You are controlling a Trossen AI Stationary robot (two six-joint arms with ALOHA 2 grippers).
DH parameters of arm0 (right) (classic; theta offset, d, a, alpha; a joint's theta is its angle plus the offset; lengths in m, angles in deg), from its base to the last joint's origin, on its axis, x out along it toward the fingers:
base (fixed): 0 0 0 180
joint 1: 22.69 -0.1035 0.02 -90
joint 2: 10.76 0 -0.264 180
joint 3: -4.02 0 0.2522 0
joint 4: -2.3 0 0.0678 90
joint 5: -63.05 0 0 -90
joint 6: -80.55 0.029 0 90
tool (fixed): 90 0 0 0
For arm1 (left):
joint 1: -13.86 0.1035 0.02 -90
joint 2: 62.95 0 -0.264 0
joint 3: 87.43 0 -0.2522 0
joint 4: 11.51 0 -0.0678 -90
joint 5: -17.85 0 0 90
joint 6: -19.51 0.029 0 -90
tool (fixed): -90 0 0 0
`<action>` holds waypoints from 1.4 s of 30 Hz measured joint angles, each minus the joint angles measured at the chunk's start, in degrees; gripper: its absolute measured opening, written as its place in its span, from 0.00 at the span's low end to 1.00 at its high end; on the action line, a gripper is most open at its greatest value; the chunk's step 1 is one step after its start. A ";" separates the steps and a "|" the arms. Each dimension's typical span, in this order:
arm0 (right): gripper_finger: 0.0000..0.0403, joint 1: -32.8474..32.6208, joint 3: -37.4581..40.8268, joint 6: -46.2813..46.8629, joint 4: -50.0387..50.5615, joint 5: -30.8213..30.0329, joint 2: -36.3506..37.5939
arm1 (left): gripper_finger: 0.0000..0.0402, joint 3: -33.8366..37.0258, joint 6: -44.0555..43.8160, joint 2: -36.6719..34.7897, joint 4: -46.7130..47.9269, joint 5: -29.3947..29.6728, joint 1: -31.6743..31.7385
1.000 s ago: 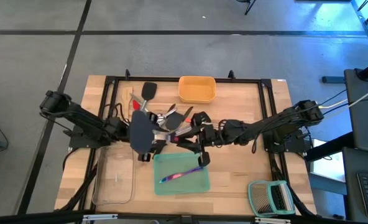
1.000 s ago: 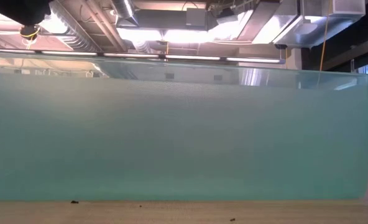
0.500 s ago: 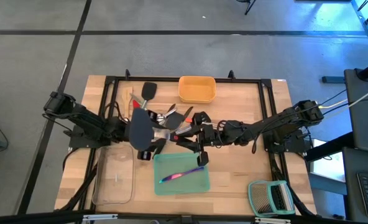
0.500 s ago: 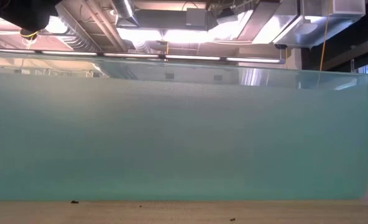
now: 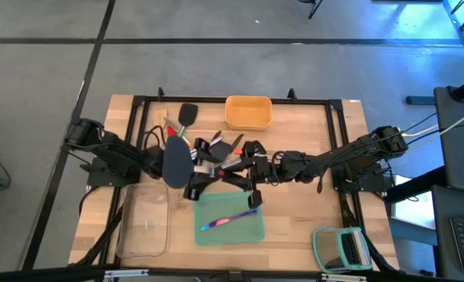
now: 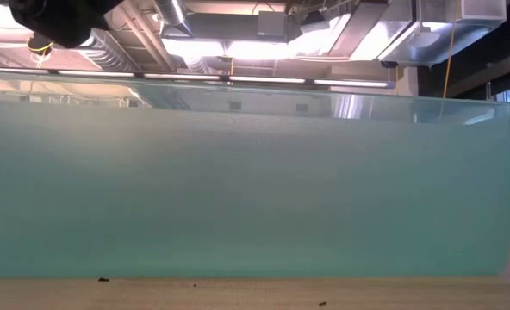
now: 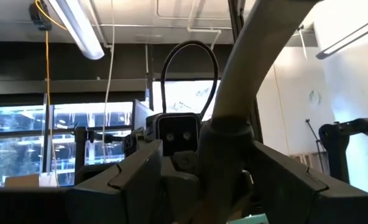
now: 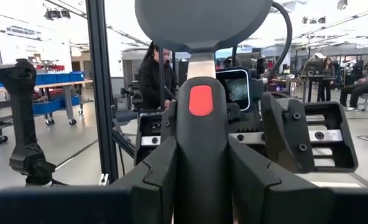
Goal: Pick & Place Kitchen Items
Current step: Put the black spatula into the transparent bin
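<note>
Overhead first: not far along, I'd say. One iridescent piece of cutlery (image 5: 229, 219) lies in the teal tray (image 5: 251, 233), just beyond the left claw (image 5: 194, 186). The main pile of utensils (image 5: 210, 147) sits bunched between the two claws, so most of the job is left. The right claw (image 5: 233, 166) holds a spatula (image 5: 175, 163) whose big grey head reaches over toward the left arm.

Low view: basically just the teal tray's wall (image 6: 238, 189), plus something dark in the top-left corner.

Left wrist view: the left claw (image 7: 215, 180) is spread wide, with a dark utensil shaft (image 7: 234, 106) running up between the fingers. I can't tell whether it touches them.

Right wrist view: this one settles the grip, which the overhead doesn't. The right claw (image 8: 202, 168) is pinching the spatula's (image 8: 196, 22) dark, red-dotted handle, head straight ahead.
</note>
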 joint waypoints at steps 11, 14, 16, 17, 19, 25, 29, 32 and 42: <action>0.27 0.17 0.04 -0.42 0.85 -1.36 0.00 | 0.58 -2.53 -0.28 1.76 0.33 0.28 0.37; 0.27 0.22 0.04 -0.57 0.81 -1.55 0.00 | 0.52 -2.53 -1.64 1.76 0.39 1.12 0.33; 0.27 0.25 0.04 -0.72 0.81 -1.78 0.00 | 0.42 -2.53 -1.83 1.76 0.86 1.30 0.33; 0.27 0.26 0.05 -0.96 0.82 -1.83 0.00 | 0.36 -2.53 -1.79 1.76 1.24 1.32 0.29; 0.27 0.26 0.11 -0.83 0.69 -2.19 0.00 | 0.26 -2.53 -0.88 1.70 1.40 1.38 0.28; 0.34 0.33 0.09 -2.23 1.07 -1.59 0.00 | 0.27 -2.53 -0.35 1.16 2.40 1.00 -0.10; 0.42 0.31 0.09 -5.32 1.62 -1.29 0.00 | 0.27 -2.47 -0.23 -0.63 5.11 4.79 -1.43; 0.47 0.24 0.05 -6.66 2.03 -1.36 0.00 | 0.27 -2.46 1.63 -3.70 10.08 8.28 -2.65; 0.53 0.52 -8.07 -10.91 30.65 -8.45 0.22 | 0.27 -6.20 2.77 -18.63 38.91 26.05 -9.44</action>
